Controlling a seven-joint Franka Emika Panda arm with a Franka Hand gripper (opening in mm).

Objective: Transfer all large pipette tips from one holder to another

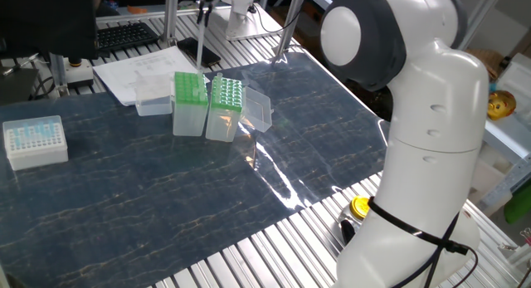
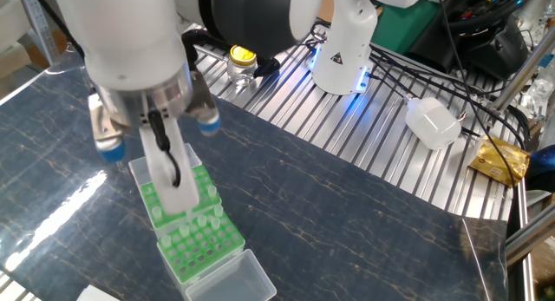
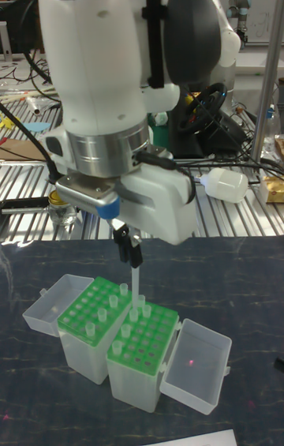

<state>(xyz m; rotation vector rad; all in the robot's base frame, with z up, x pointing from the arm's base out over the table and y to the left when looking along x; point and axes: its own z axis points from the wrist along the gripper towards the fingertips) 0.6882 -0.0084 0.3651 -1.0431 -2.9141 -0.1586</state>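
Two green racks stand side by side on the dark table, the left rack and the right rack, also seen as rack and rack. A few large pipette tips stand in their holes. My gripper hangs above the gap between them, shut on one clear large pipette tip, whose lower end hovers just over the racks. In one fixed view the gripper is at the top edge. From the other side its fingers hide part of the racks.
Both racks' clear lids lie open, lid and lid. A white box of pale-blue tips sits at the table's left. Papers lie behind the racks. A yellow-capped jar stands and a white bottle lies on its side on the slatted bench.
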